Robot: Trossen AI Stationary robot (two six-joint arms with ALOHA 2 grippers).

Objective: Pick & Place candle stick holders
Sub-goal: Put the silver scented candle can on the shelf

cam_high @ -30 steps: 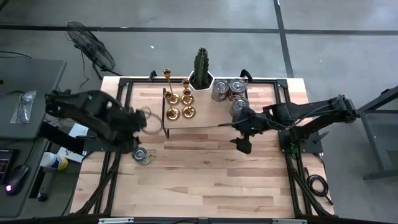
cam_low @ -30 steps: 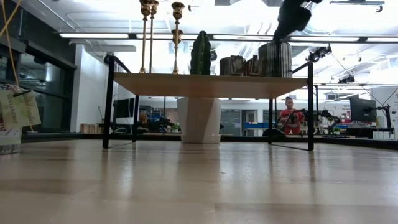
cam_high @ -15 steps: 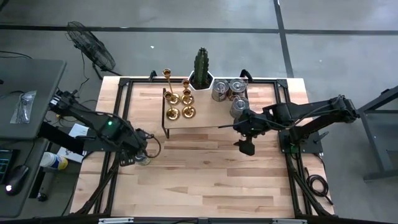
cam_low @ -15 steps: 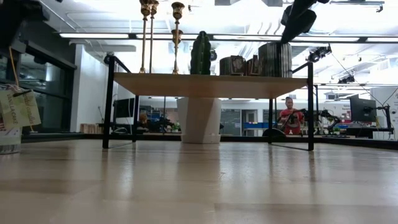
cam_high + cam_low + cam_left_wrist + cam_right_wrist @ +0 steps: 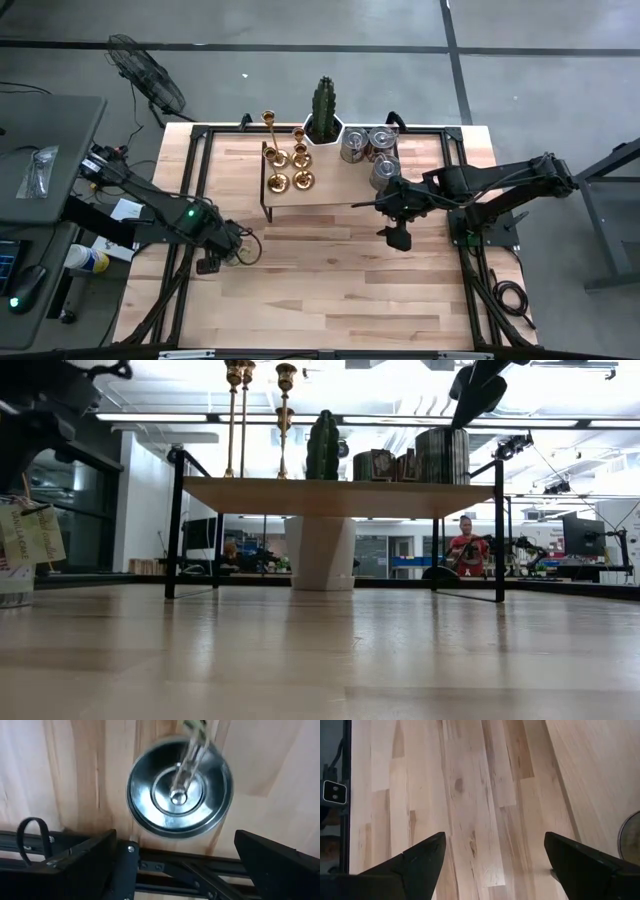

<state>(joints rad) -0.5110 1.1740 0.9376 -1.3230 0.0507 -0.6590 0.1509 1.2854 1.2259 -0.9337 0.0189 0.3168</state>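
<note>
Spread wide, the left gripper (image 5: 228, 249) hangs low over a silver lidded tin (image 5: 178, 795) near the tabletop's left edge; its wrist view looks straight down on the round lid, fingers either side and clear of it. Holding nothing. Right gripper (image 5: 397, 236) hovers mid-table, just in front of the shelf's right end, jaws parted and empty over bare wood.

Candle stick holders (image 5: 284, 155): four gold ones, all grouped on the left half of the raised shelf (image 5: 330, 192) at the back edge, one tall stem at the back left, the others shorter. Cactus (image 5: 323, 104) and more silver tins (image 5: 368, 148) beside them.

Progress, as I judge it: no holder is in a gripper or on the open tabletop. All four seem already placed on the shelf.
</note>
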